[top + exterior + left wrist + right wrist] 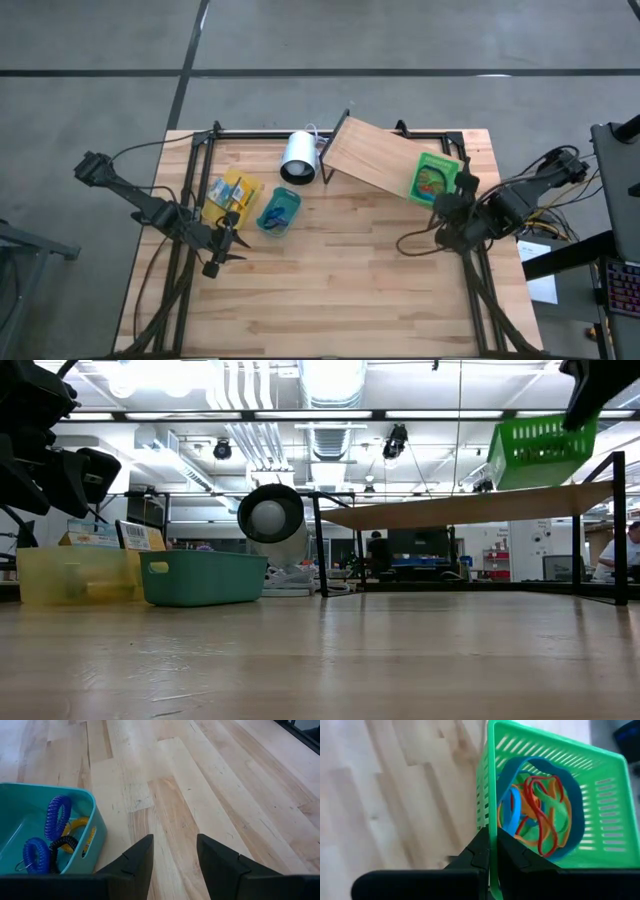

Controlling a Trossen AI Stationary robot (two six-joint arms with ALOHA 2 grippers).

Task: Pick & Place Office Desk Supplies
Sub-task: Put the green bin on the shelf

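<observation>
Above the slanted board (370, 160), green slatted basket (555, 795) of tangled rubber bands (537, 812), right jaws pinching its rim.

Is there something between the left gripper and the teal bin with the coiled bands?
Nothing visible. The left gripper is open over bare wood, and the teal bin sits just beside it with only table between. The right gripper is pinching the green basket rim.

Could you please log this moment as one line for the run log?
right gripper: shut on green basket rim, held above wooden board | left gripper: open, empty, beside teal bin
</observation>
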